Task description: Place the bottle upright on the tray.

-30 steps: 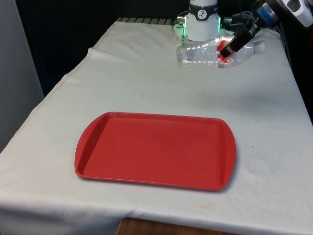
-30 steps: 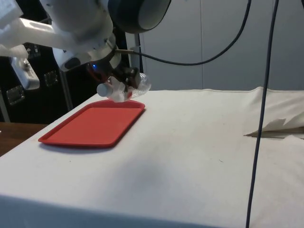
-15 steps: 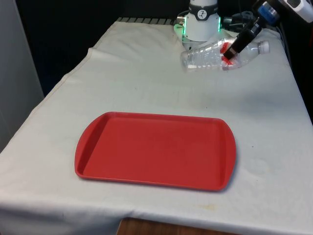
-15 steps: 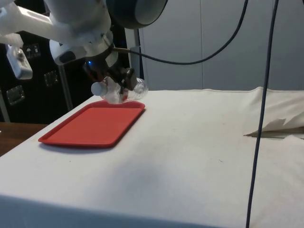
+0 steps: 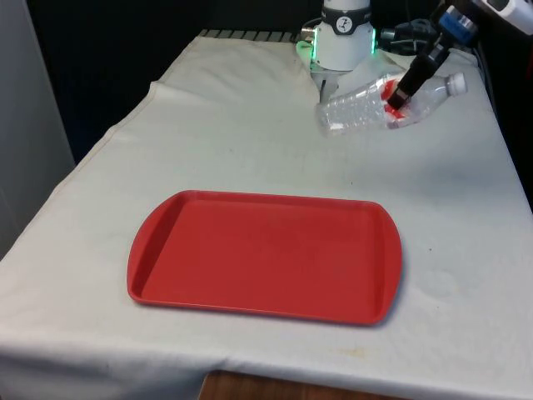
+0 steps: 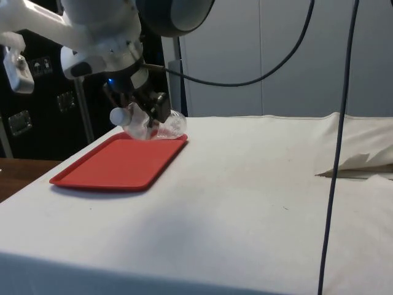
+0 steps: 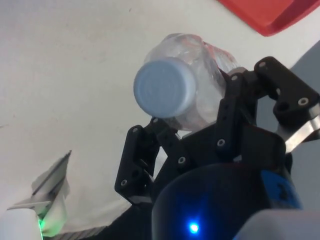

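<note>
A clear plastic bottle (image 5: 366,107) with a red label and a white cap hangs tilted above the far end of the table, cap end higher and toward the front view's right. My gripper (image 5: 400,93) is shut on the bottle around its middle. From the side, the bottle (image 6: 161,126) and the gripper (image 6: 149,117) hover just past the far end of the red tray (image 6: 116,165). The wrist view looks down onto the cap of the bottle (image 7: 172,90), with one black finger on each side. The red tray (image 5: 183,275) lies flat nearer the front edge.
The robot's base (image 5: 341,37) stands at the far end, right behind the bottle. White cloth (image 5: 250,142) lies open between the bottle and the tray. A dark cable (image 6: 334,160) hangs down at the side view's right.
The bottle's cap end has swung upward. Gripper and bottle have shifted slightly toward the front view's right.
</note>
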{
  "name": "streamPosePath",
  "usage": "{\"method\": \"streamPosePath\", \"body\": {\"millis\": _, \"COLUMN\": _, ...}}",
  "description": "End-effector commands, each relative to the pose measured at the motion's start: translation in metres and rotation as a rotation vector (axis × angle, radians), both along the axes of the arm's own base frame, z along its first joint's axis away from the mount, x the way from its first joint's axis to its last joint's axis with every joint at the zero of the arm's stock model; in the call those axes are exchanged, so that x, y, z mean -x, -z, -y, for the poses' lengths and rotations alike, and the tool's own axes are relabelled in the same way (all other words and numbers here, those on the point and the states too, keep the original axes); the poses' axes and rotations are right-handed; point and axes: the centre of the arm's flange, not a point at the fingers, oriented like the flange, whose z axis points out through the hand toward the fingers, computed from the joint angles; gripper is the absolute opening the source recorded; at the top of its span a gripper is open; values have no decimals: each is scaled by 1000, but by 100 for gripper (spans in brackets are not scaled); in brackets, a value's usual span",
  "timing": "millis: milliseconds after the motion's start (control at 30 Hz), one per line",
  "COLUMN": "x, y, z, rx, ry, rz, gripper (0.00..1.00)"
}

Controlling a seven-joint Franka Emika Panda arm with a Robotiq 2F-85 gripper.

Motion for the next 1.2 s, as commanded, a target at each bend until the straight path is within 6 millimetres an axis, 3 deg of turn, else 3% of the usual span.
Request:
{"method": "streamPosePath", "body": {"millis": 0, "x": 0, "y": -2, "z": 0, "rx": -25, "ry": 0, "rz": 14, "gripper": 33}}
{"method": "streamPosePath", "body": {"millis": 1167, "x": -13, "y": -14, "z": 22, "rx": -225, "ry": 57, "rz": 102, "gripper": 33}}
